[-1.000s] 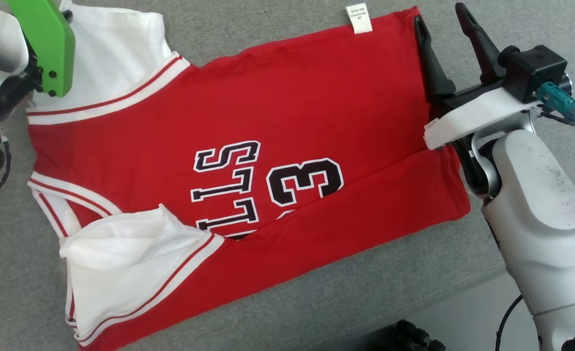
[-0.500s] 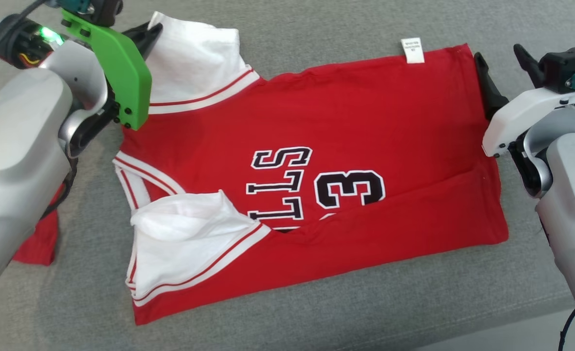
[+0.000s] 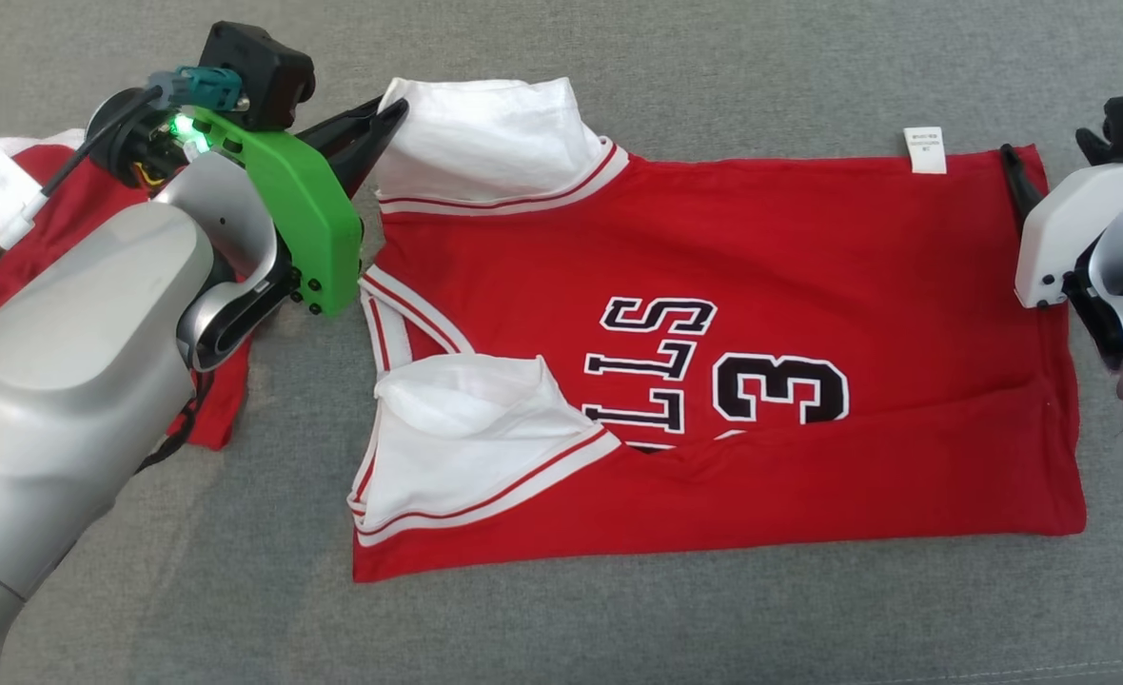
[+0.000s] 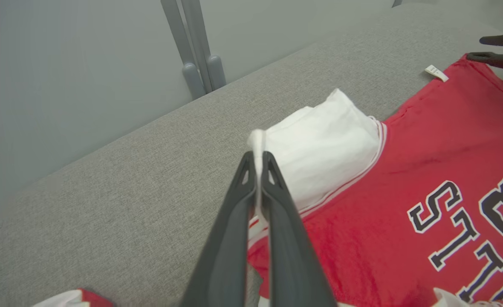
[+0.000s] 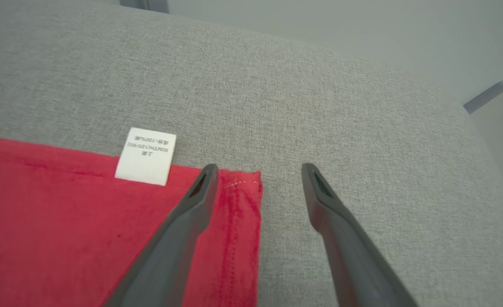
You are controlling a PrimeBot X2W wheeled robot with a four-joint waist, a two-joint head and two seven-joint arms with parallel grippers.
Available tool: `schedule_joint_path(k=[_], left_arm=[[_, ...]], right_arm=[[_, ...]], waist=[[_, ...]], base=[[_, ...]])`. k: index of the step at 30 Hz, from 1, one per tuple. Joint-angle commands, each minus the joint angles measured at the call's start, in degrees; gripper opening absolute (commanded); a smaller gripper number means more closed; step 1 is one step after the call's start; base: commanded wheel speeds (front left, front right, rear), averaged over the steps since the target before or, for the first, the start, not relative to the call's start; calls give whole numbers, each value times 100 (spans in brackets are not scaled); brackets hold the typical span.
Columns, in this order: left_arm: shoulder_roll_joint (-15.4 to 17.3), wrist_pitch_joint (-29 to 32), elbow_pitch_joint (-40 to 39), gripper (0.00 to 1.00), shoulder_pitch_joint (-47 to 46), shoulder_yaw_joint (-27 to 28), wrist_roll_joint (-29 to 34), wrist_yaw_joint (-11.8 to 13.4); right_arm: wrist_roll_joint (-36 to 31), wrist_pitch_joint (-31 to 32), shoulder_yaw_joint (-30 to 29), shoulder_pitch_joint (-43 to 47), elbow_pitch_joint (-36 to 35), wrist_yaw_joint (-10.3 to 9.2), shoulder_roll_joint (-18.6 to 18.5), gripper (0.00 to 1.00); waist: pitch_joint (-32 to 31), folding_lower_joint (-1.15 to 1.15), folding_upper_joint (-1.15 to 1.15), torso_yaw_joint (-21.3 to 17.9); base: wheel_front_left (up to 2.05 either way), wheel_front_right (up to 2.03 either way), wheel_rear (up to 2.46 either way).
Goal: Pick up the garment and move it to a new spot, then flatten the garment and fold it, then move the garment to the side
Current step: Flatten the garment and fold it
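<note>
- Lying flat across the middle of the head view, the red jersey (image 3: 761, 257) rests on the grey fabric-covered counter (image 3: 619, 628), with its hem toward the right of the frame and its white sleeves toward the left.
- Black lettering and a numeral 3 (image 3: 780, 388) sit at the centre of the jersey; a fold of red cloth along the lower edge covers part of the lettering.
- The left tool (image 3: 385, 112), at the upper left of the frame, is closed on the upper white sleeve (image 3: 485, 133); in the left wrist view a strip of white cloth is pinched between its two dark fingers (image 4: 277, 204).
- The right tool (image 3: 1044, 143), at the upper right, stands open at the hem corner; in the right wrist view one finger (image 5: 192, 200) lies over the red cloth and the other over bare counter. Whether it touches the cloth cannot be told.
- A white care label (image 5: 145, 155) projects from the jersey's upper edge, just beside the right tool.
- A second red garment (image 3: 48, 190) lies at the far left, partly behind the left arm.
</note>
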Motion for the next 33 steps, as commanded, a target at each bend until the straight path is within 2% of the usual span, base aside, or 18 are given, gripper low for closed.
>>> schedule_joint_path(k=[1, 14, 15, 16, 17, 21, 25, 33], left_arm=[[-5, -58, -1, 0, 108, -19, 38, 4], [-95, -186, 41, 0, -19, -156, 17, 4], [-86, -187, 52, 0, -32, -160, 7, 4], [-77, -190, 69, 0, -42, -164, -2, 4], [-63, -185, 93, 0, -53, -165, -14, 4], [-39, -255, 227, 0, -116, -117, 4, 38], [-53, -383, 402, 0, -210, -48, 83, 179], [-218, -1071, 995, 0, -557, 200, 246, 454]], right_arm=[[39, 20, 36, -107, 92, -6, -102, 100], [171, 50, 479, -468, 785, -6, -110, 100], [205, 68, 522, -461, 820, -6, -69, 84], [228, 84, 563, -471, 846, -5, -35, 37], [257, 72, 615, -496, 869, -5, -23, 0], [364, -85, 680, -592, 954, -7, -89, 0], [453, -346, 622, -732, 1025, -7, -71, 0], [511, -1308, 552, -933, 1121, -8, 19, 0]], waist=[[68, 0, 0, 81], [230, 0, 0, 97], [231, 0, 0, 93], [229, 0, 0, 87], [227, 0, 0, 76], [212, 0, 0, 28], [201, 0, 0, -49], [175, 0, 0, -239]], base=[[0, 0, 0], [0, 0, 0], [0, 0, 0], [0, 0, 0], [0, 0, 0], [0, 0, 0], [0, 0, 0], [0, 0, 0]])
